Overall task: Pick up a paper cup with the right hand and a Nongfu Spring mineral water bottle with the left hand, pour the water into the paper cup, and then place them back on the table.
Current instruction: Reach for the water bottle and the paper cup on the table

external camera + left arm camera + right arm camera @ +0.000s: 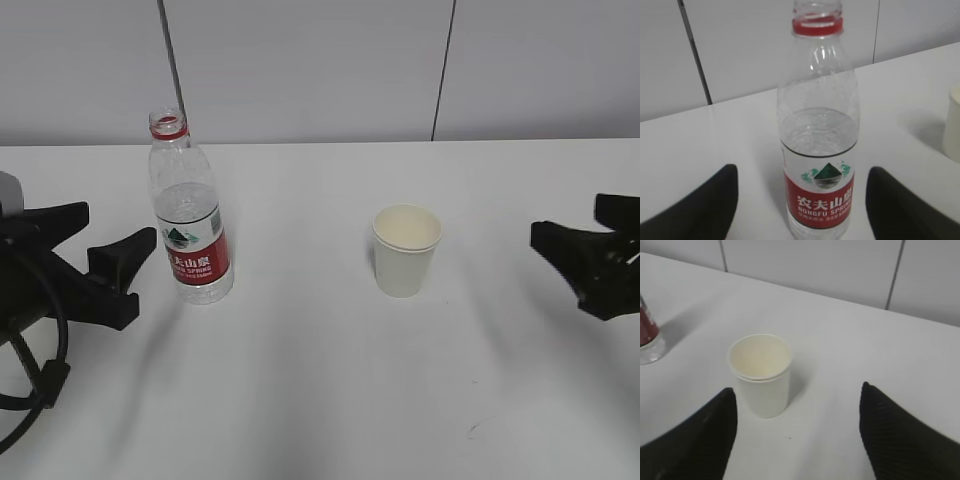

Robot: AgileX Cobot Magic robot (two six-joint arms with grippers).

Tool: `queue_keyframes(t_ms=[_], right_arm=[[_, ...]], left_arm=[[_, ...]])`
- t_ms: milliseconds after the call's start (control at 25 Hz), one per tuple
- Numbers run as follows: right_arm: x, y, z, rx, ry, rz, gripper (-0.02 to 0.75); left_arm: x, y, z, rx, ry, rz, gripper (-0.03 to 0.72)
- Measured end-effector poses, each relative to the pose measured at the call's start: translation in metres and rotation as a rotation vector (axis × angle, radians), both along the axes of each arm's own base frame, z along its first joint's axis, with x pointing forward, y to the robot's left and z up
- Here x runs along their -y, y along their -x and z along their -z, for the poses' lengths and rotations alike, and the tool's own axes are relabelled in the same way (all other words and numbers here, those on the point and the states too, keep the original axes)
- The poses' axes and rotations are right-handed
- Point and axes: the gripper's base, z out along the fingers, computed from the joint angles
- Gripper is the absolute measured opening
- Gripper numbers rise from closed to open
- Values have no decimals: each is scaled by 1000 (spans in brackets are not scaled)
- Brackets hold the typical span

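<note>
The Nongfu Spring bottle (190,215) stands upright and uncapped on the white table (300,400), left of centre, about half full of water (820,132). The paper cup (407,250) stands upright to its right and looks empty. My left gripper (120,225) is open just left of the bottle. In the left wrist view the bottle (820,150) stands ahead of my open left gripper (802,173), not touched. My right gripper (567,217) is open, well right of the cup. In the right wrist view the cup (762,372) is ahead and left of my open right gripper (797,388).
A grey panelled wall (320,60) rises behind the table's far edge. A small dark scuff (475,430) marks the front of the table. The bottle's base shows at the left edge of the right wrist view (647,337), and the cup's side at the right edge of the left wrist view (954,125).
</note>
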Motion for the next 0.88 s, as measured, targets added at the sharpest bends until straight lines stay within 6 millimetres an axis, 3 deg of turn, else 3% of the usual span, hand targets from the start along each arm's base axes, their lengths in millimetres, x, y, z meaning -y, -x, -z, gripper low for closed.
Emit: queue_keyframes(t_ms=[360, 600, 880], right_arm=[[-15, -29, 60, 0, -117, -160, 570], [-9, -38, 83, -42, -182, -64, 570], [-4, -41, 95, -79, -199, 6, 570]], left_arm=[[1, -2, 9, -17, -5, 1, 491], [2, -3, 15, -38, -14, 2, 491], [2, -4, 17, -44, -16, 2, 491]])
